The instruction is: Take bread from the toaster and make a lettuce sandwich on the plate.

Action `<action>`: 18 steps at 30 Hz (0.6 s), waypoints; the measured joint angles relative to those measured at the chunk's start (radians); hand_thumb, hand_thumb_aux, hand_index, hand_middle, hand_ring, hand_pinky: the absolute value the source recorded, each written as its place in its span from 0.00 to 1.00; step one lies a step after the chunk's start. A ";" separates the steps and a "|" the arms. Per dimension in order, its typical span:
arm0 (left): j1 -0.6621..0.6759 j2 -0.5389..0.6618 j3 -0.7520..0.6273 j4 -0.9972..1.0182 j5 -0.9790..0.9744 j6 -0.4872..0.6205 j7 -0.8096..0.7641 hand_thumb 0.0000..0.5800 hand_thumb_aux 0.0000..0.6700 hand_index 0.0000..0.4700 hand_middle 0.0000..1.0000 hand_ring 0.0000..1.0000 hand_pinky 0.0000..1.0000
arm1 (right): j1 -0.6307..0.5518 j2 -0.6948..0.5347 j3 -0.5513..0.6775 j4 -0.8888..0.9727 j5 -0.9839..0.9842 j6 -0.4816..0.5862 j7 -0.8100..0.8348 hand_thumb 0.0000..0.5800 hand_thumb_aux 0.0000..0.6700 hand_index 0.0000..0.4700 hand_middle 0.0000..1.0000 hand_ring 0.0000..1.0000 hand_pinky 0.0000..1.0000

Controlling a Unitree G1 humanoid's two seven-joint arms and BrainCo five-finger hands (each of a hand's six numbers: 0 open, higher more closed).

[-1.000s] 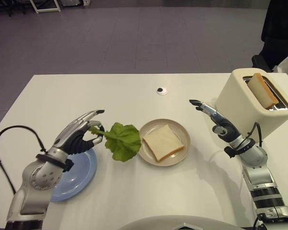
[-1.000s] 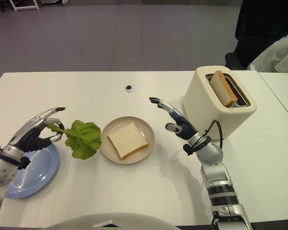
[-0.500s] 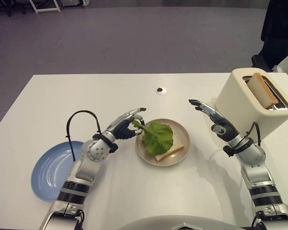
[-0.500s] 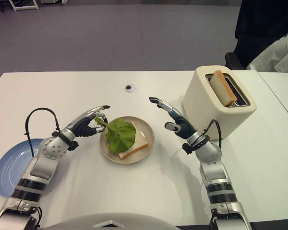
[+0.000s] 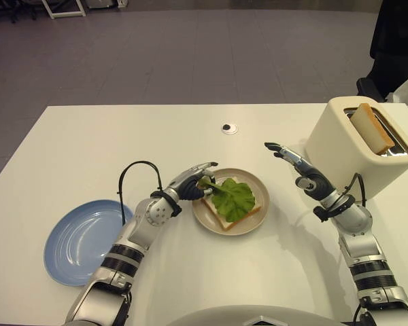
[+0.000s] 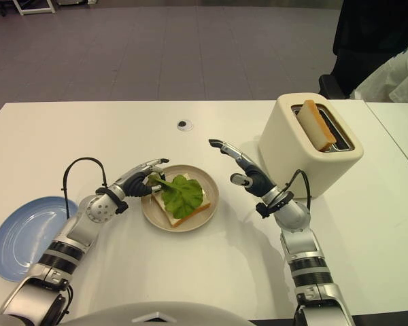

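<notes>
A green lettuce leaf (image 5: 234, 197) lies on a slice of white bread (image 5: 239, 216) on the beige plate (image 5: 253, 222) at the table's middle. My left hand (image 5: 192, 184) is at the plate's left rim, its fingers pinched on the leaf's stem. A cream toaster (image 5: 345, 146) stands at the right with one slice of bread (image 5: 370, 128) sticking up from its slot. My right hand (image 5: 300, 172) hovers between plate and toaster, fingers stretched out and holding nothing.
An empty blue plate (image 5: 80, 240) sits at the front left. A small black-and-white disc (image 5: 228, 128) is set in the table behind the beige plate. A dark chair (image 6: 367, 47) stands beyond the table's far right corner.
My left hand has carried the lettuce rightward from beside the blue plate to the beige plate and lowered it flat onto the bread. The right hand has barely shifted.
</notes>
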 measured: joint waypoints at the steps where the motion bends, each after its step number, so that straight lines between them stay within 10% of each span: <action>1: -0.009 -0.001 -0.008 0.007 0.010 0.000 0.001 0.77 0.52 0.52 0.00 0.00 0.00 | 0.000 0.000 0.000 0.000 0.000 0.000 0.001 0.00 0.00 0.00 0.00 0.00 0.00; 2: -0.012 -0.002 -0.014 0.009 0.018 0.000 0.003 0.74 0.49 0.49 0.00 0.00 0.00 | -0.001 0.000 0.000 0.000 -0.001 0.000 0.002 0.00 0.00 0.00 0.00 0.00 0.00; 6: -0.013 -0.004 -0.019 0.015 0.023 0.000 0.023 0.00 0.00 0.00 0.00 0.00 0.00 | -0.005 0.002 0.001 0.001 -0.006 -0.001 0.004 0.00 0.00 0.00 0.00 0.00 0.00; 18: 0.062 0.064 0.141 -0.260 -0.092 0.021 0.023 0.00 0.00 0.00 0.00 0.00 0.00 | -0.022 -0.035 -0.054 -0.143 -0.027 0.002 -0.011 0.00 0.00 0.00 0.00 0.00 0.00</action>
